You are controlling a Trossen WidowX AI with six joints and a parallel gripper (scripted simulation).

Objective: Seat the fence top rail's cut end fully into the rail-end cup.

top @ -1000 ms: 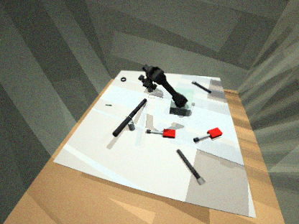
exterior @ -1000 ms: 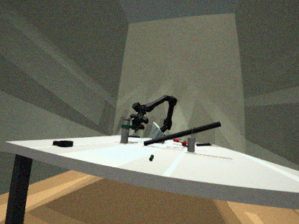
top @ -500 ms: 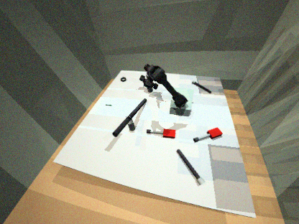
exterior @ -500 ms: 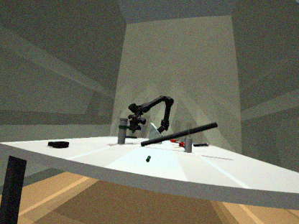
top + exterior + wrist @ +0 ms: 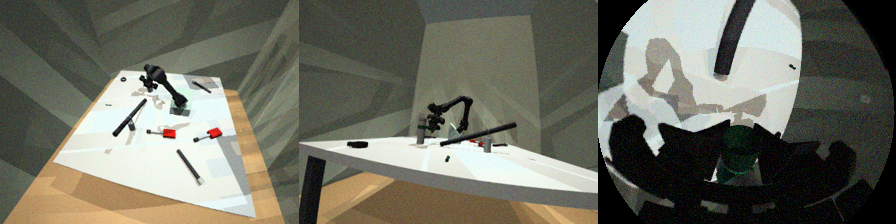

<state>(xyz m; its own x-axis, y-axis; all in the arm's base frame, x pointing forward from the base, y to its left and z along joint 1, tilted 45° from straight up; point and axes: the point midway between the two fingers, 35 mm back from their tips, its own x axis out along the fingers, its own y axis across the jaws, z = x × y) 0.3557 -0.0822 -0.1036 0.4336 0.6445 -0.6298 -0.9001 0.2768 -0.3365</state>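
The gripper (image 5: pixel 434 122) sits tight against the big post (image 5: pixel 421 130), its jaws closed on the green brace band (image 5: pixel 738 156), so that side is blocked. The top rail (image 5: pixel 130 117) slants over the table (image 5: pixel 151 169) through the short loop-cap post (image 5: pixel 487 144), barring the stretch between them. Two red-handled tools (image 5: pixel 169 133) and a loose dark rod (image 5: pixel 190 166) lie well apart nearer the front, with open surface between.
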